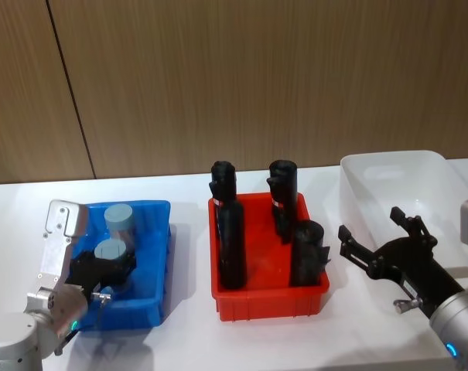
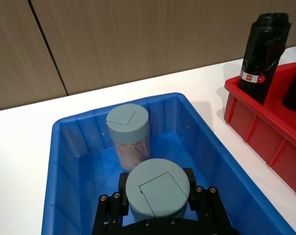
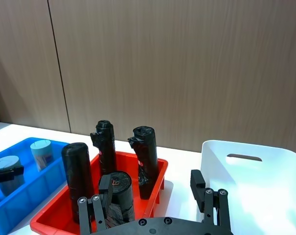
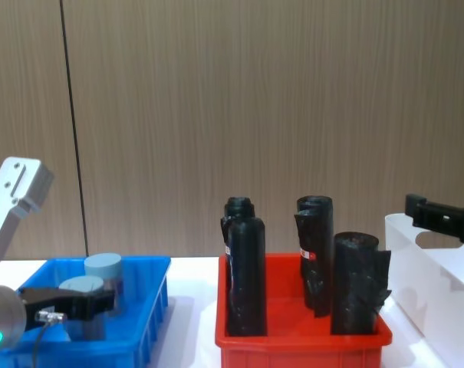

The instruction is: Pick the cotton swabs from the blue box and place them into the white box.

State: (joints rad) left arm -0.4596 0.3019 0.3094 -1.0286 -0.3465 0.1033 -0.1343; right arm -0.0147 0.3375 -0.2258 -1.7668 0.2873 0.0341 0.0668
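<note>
In the blue box [image 2: 69,147], the nearer cotton swab tub [image 2: 157,191] is being clenched by the left tool [image 1: 108,267]. The right tool [image 1: 370,224] is being held released beside the white box [image 1: 404,178]. Under a loose hold, the tub may slip or knock the second tub [image 2: 128,132].

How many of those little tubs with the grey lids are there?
2 tubs, both in the blue box: the back tub stands by its far wall, the front tub sits gripped by the left end effector. None seem hidden.
</note>
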